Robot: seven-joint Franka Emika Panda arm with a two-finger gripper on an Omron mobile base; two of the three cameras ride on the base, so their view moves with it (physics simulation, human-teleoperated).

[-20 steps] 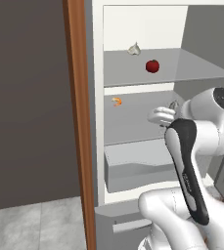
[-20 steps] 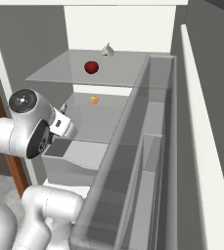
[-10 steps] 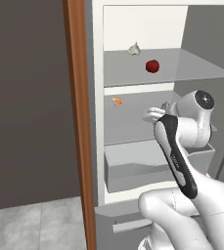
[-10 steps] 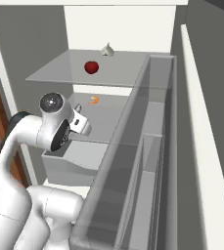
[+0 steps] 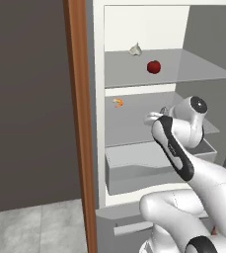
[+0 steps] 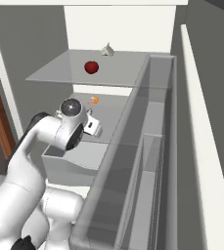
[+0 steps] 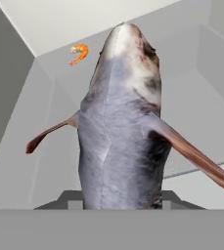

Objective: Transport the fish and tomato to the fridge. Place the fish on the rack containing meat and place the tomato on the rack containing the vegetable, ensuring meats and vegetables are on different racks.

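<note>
- A rendered home kitchen, seen in front of an open fridge (image 5: pixel 149 138) with a pale white-grey interior.
- A brown wood side panel (image 5: pixel 80 123) frames the fridge like built-in cabinetry, with a dark grey wall to its left and a light grey floor (image 5: pixel 30 227) below.
- Two flat grey shelves and a drawer (image 5: pixel 139 170) sit inside.
- Food marks it as a kitchen: a red tomato (image 5: pixel 154 66) and a whitish garlic bulb (image 5: pixel 135 49) on the top shelf (image 5: pixel 193 69), a small orange shrimp (image 5: pixel 117 102) on the middle shelf (image 5: pixel 129 123).
- A clear door bin (image 6: pixel 133 176) runs along the open fridge door.
</note>
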